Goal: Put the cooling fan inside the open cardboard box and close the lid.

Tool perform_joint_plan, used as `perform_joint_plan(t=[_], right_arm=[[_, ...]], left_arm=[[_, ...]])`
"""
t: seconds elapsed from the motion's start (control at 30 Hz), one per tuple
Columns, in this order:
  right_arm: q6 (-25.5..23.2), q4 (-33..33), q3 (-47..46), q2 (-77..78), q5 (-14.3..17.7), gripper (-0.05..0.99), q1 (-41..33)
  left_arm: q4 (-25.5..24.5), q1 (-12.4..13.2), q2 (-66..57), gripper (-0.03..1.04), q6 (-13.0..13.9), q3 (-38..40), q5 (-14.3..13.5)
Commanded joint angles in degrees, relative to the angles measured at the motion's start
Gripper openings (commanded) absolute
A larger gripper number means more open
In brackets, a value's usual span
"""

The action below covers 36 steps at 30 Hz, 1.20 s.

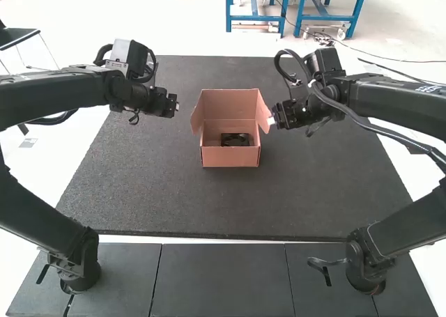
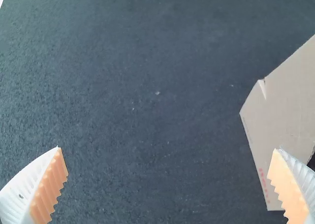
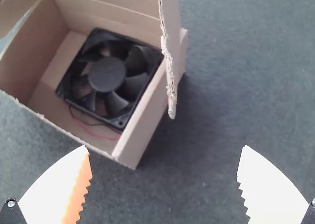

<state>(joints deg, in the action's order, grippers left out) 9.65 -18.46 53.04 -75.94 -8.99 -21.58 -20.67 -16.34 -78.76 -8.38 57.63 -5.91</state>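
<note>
An open cardboard box [image 1: 231,150] stands in the middle of the dark mat, its flaps up. A black cooling fan [image 3: 109,79] lies flat inside the box [image 3: 142,120], with thin red wires beside it; the fan [image 1: 235,140] also shows from above. My right gripper [image 1: 272,118] hovers open just right of the box, close to its right flap [image 3: 168,47]. My left gripper [image 1: 174,106] hangs open over the mat a little left of the box, near the left flap [image 2: 285,130]. Neither gripper holds anything.
The dark mat [image 1: 139,191] covers most of the table, with bare room in front of and on both sides of the box. Black base plates [image 1: 223,275] line the near edge.
</note>
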Motion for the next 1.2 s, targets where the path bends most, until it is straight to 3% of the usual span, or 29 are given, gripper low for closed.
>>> perform_joint_plan(t=[0.0,0.73,0.97,1.17], right_arm=[[0.7,1.2,-0.3,0.8,-2.1,0.67,0.7],[1.0,2.5,6.2,-8.1,-3.0,0.67,0.3],[0.8,2.4,7.3,-9.4,-3.0,0.65,0.4],[0.7,2.2,7.9,-10.0,-3.0,0.65,0.5]], left_arm=[[1.1,0.7,-0.7,0.96,0.3,2.1,-1.7],[5.5,1.0,-6.3,0.96,0.4,2.1,-0.8],[5.8,0.4,-8.0,0.96,0.5,3.3,1.9],[5.5,-2.2,-9.3,0.96,0.6,4.7,4.9]])
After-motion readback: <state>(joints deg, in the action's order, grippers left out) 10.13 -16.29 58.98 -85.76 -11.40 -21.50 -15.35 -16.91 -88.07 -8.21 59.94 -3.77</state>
